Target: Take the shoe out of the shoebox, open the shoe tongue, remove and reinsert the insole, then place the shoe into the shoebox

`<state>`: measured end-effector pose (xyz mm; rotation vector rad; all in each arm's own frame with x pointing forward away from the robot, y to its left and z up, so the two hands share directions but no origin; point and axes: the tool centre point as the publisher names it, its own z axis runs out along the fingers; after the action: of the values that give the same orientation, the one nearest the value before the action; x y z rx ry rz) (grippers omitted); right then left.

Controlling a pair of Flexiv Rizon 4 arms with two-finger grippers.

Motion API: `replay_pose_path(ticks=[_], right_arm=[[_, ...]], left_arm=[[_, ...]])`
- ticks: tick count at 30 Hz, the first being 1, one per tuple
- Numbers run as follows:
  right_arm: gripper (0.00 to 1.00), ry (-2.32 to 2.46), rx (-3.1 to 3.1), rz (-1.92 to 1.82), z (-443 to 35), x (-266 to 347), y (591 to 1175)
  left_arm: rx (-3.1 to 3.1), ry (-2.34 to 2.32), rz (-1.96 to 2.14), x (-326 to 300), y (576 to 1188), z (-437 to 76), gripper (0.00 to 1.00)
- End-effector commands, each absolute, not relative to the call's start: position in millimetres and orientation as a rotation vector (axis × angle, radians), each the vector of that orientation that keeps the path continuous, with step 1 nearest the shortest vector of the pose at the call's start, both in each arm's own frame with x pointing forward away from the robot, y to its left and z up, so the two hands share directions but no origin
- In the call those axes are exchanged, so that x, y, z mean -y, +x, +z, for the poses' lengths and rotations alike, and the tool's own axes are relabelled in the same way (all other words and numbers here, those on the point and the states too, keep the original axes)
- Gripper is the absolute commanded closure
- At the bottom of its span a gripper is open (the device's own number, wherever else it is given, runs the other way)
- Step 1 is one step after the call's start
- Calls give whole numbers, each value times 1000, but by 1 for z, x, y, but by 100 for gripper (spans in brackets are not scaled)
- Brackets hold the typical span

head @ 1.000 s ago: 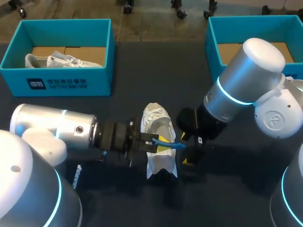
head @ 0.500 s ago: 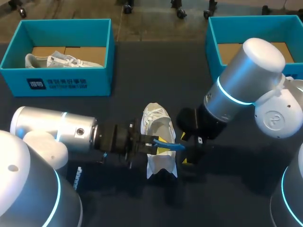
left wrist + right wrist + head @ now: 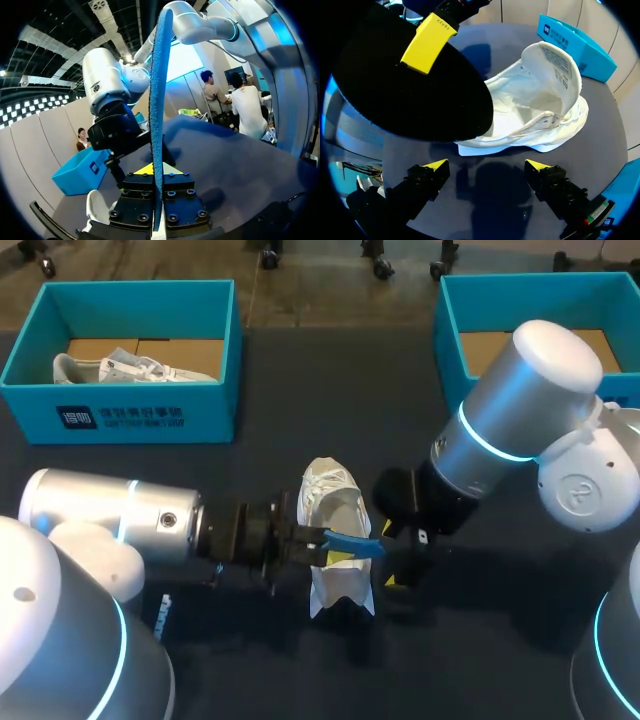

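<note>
On the dark table (image 3: 300,420), midway between both arms: a white mesh sneaker (image 3: 335,505), tongue folded forward, mouth gaping. Over that opening, a flat blue foam insole with a black underside (image 3: 355,543), pinched edge-on in the left gripper (image 3: 320,543), clamped tight from both sides. Against a second ago: drawn back a touch toward the left arm's side and turned from a thin bowed strip to a broader blue face. Judged as lifted out, so removal about done and reinsertion next; contact with the shoe not discernible. Just beside the sneaker's other flank, the right gripper (image 3: 485,167), fingers spread wide, gripping nothing, shoe ahead of them untouched.
</note>
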<state>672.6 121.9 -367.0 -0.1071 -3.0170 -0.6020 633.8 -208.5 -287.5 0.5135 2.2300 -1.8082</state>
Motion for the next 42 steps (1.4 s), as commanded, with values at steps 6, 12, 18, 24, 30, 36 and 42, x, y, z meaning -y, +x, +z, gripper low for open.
replay_pose_path(ticks=[6,12,18,24,30,36,42], right_arm=[[0,-107,3019,-603,-368,-123,672],[0,-107,3019,-603,-368,-123,672],[0,-107,3019,-603,-368,-123,672],[0,-107,3019,-603,-368,-123,672],[0,-107,3019,-603,-368,-123,672],[0,-107,3019,-603,-368,-123,672],[0,-107,3019,-603,-368,-123,672]], left_arm=[[-2228,491,-1777,209,639,-302,100],[-2231,465,-1755,208,646,-308,100],[-2246,475,-1756,207,652,-316,100],[-2257,486,-1764,206,659,-324,100],[-2258,493,-1783,207,669,-332,100],[-2262,478,-1741,208,676,-340,100],[-2250,535,-1706,207,675,-348,100]])
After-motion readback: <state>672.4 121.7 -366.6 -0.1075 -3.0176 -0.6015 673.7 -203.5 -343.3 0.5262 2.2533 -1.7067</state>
